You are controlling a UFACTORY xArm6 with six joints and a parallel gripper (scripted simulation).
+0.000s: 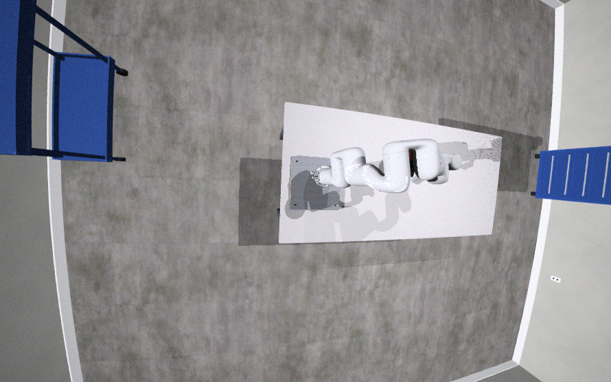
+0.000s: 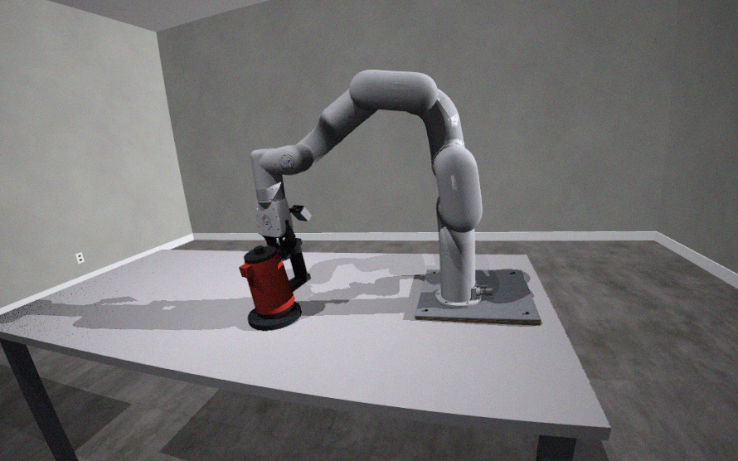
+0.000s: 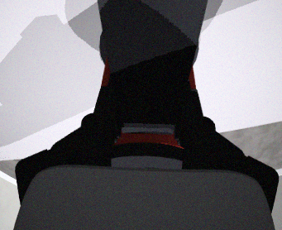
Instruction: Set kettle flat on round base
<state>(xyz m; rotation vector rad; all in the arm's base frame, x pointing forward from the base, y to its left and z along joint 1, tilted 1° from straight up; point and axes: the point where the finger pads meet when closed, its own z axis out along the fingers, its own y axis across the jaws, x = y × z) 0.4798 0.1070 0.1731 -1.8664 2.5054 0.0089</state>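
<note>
The red kettle (image 2: pixel 269 288) with its black lid (image 2: pixel 259 254) stands on the round black base (image 2: pixel 274 319) at the table's middle left in the side view. It leans slightly with its top to the left. I cannot tell whether the stud is inside its ring. My gripper (image 2: pixel 291 246) (image 3: pixel 149 84) is shut on the kettle's black handle (image 2: pixel 298 268) from above. In the wrist view the dark handle (image 3: pixel 147 39) fills the middle, with red strips of the kettle (image 3: pixel 147 139) beside it. In the top view the arm hides nearly all of the kettle; only a red sliver (image 1: pixel 410 158) shows.
The white table (image 2: pixel 360 366) (image 1: pixel 393 218) bears the arm's grey mounting plate (image 2: pixel 503 309) (image 1: pixel 298 163) at one end. On the floor away from the table stand a blue cart (image 1: pixel 82 106) and a blue cabinet (image 1: pixel 588 173).
</note>
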